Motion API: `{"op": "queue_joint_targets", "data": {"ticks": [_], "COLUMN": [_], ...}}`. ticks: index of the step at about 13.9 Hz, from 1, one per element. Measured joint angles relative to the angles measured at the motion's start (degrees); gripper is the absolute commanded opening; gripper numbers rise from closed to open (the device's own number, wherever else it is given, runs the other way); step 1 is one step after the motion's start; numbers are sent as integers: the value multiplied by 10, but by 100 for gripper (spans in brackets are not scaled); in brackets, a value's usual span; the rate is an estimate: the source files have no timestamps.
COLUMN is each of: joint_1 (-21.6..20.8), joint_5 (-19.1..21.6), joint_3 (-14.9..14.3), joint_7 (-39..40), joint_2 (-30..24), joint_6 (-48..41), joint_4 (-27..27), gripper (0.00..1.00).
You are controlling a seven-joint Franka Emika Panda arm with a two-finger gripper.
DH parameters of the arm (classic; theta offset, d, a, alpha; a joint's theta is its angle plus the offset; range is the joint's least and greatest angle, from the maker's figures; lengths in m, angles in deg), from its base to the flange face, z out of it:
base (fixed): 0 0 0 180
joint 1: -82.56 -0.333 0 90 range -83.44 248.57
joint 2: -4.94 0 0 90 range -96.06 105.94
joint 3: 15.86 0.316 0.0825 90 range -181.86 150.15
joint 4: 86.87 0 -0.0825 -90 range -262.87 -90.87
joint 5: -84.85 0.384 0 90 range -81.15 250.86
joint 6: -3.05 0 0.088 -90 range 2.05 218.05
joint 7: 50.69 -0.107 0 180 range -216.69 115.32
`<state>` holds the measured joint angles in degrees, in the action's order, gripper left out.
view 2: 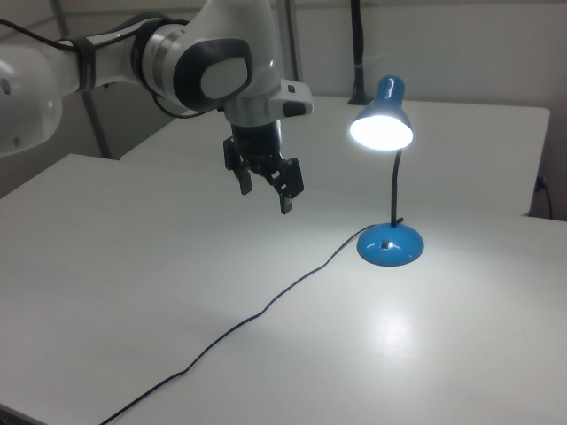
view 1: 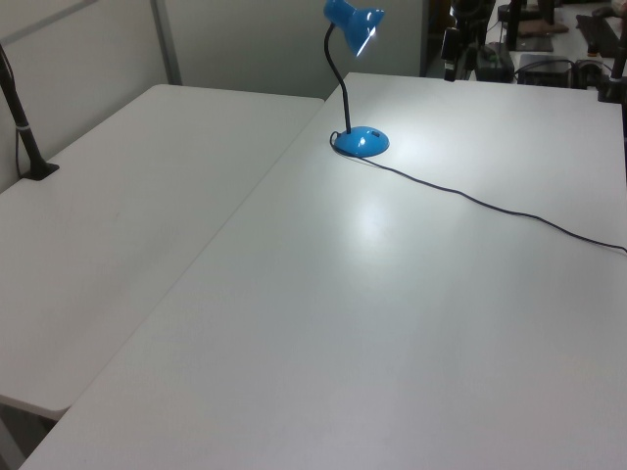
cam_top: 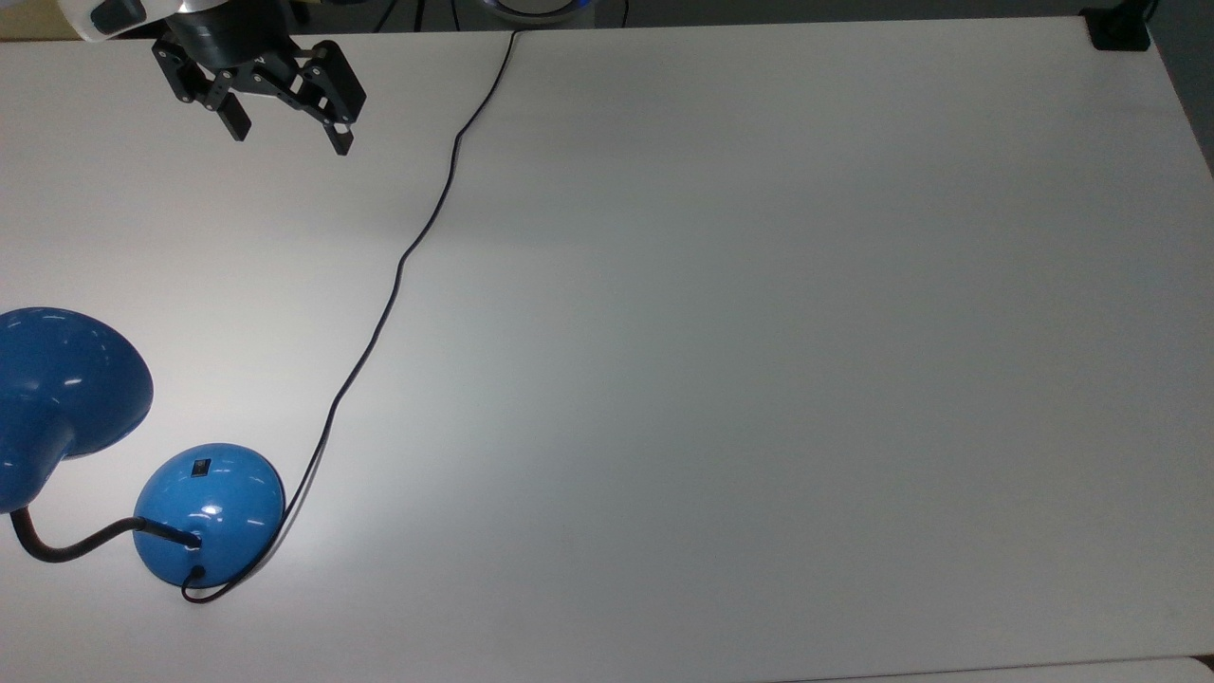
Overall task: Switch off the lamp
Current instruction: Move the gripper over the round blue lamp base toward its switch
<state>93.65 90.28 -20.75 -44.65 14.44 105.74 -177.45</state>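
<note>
White table [cam_top: 759, 379], lit lamp [view 2: 390, 239], pincer [view 2: 266, 195] open, well apart

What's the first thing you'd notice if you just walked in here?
The glowing blue lamp: in the right view it stands at the right of the white table, its shade lit and a bright pool of light below it. Next, the robot's black tool, fingers spread, hanging in the air to the right view's left of the lamp.

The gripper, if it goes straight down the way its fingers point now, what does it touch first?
Most likely bare table. The open gripper hangs in the air pointing down, well apart from the lamp and its cord; exact depth is uncertain.
</note>
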Motion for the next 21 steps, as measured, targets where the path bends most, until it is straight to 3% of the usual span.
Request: {"op": "queue_joint_targets", "data": {"ticks": [2,3,4,6,11,17,21], "joint_1": [-1,-1,-1,-1,-1,8,18], "joint_5": [-11,-14,-15,-15,-16,-16,-16], "joint_3": [0,1,2,2,2,1,0], "joint_7": [0,5,13,26,54,59,59], "joint_2": [2,4,7,9,35,129,182], "joint_6": [33,44,45,46,71,275,361], "joint_4": [0,-1,-1,-1,1,3,20], "gripper": [45,22,6,0,0,0,0]}}
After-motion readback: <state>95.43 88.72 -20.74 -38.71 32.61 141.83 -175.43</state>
